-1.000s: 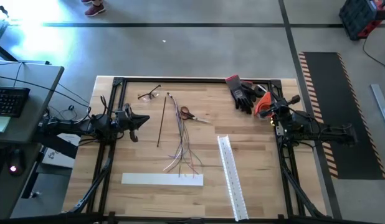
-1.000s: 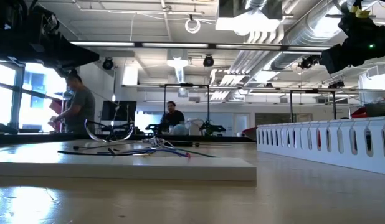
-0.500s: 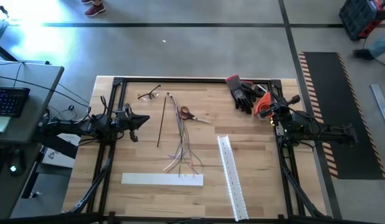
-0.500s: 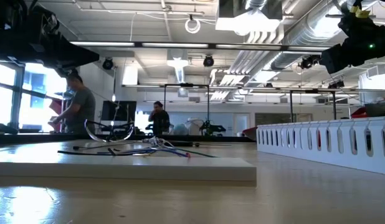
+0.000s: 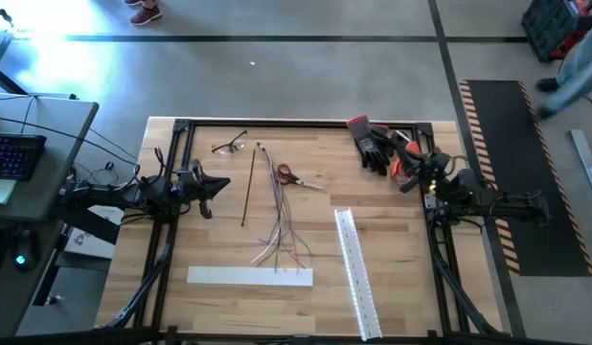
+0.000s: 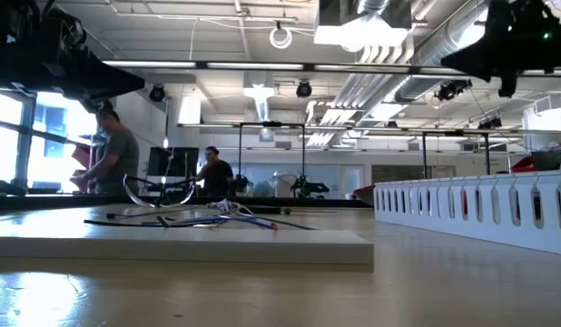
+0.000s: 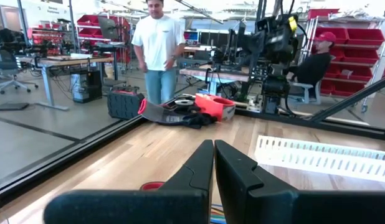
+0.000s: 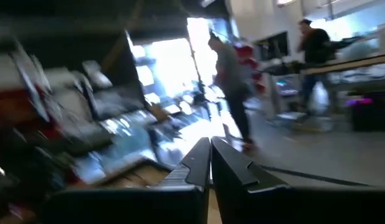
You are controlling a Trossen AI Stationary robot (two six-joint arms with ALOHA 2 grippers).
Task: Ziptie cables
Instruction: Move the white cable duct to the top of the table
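The cables, thin pinkish, purple and grey-white wires, lie loose on the wooden table's middle, and the low view shows the cables flat on the top. The ziptie, a thin straight black strip, lies flat just left of them. My left gripper hovers shut at the table's left edge, well clear of both; its fingers meet in the left wrist view. My right gripper hangs shut at the right edge, by the gloves, holding nothing; the right wrist view shows the closed tips.
Red-handled scissors lie right of the cables' far end, and glasses at the far left. Dark gloves lie at the far right. A white slotted duct and a flat white cover strip lie near the front edge. People stand beyond the table.
My right gripper has rolled about its own axis and tipped upward a little while staying at the table's right edge, still shut. The cables and the ziptie have not moved.
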